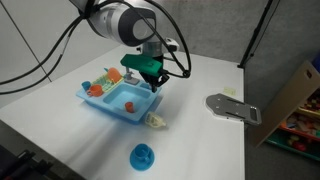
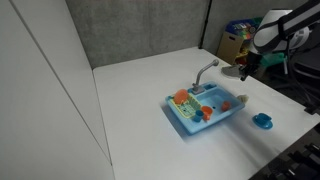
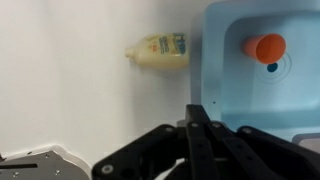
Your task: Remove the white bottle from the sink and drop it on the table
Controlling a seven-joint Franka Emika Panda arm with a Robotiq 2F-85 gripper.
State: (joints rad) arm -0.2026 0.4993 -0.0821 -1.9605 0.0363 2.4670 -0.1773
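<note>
Hand (image 1: 152, 82) hangs above the sink's (image 1: 118, 100) far rim in an exterior view, clear of the basin and carrying nothing. White bottle (image 1: 157, 121) lies on the table (image 1: 60, 125) just off the sink's near corner, outside the basin. Judgement: the drop looks done; lying that close fits a release just past the rim. Orange items (image 1: 97, 88) sit in the sink's side tray. Small blue dish (image 1: 143, 155) stands well apart from the sink

In an exterior view from the opposite side: hand (image 2: 243, 70) high, just past the sink's (image 2: 205, 110) end, beyond the grey faucet (image 2: 205, 72). Bottle (image 2: 241, 99) is a white speck on the table (image 2: 130, 100) beside the sink's corner, roughly under the hand

Wrist view: hand (image 3: 198, 112) has its fingers drawn together mid-frame with nothing between them, so closed and empty. Bottle (image 3: 160, 48) lies on its side on the table (image 3: 60, 90), just beside the sink's (image 3: 235, 100) outer wall; cannot tell whether it touches. Narrow end points away from the sink. On its side it may roll, judging by its round body. One orange piece (image 3: 268, 47) rests in the sink by the drain
</note>
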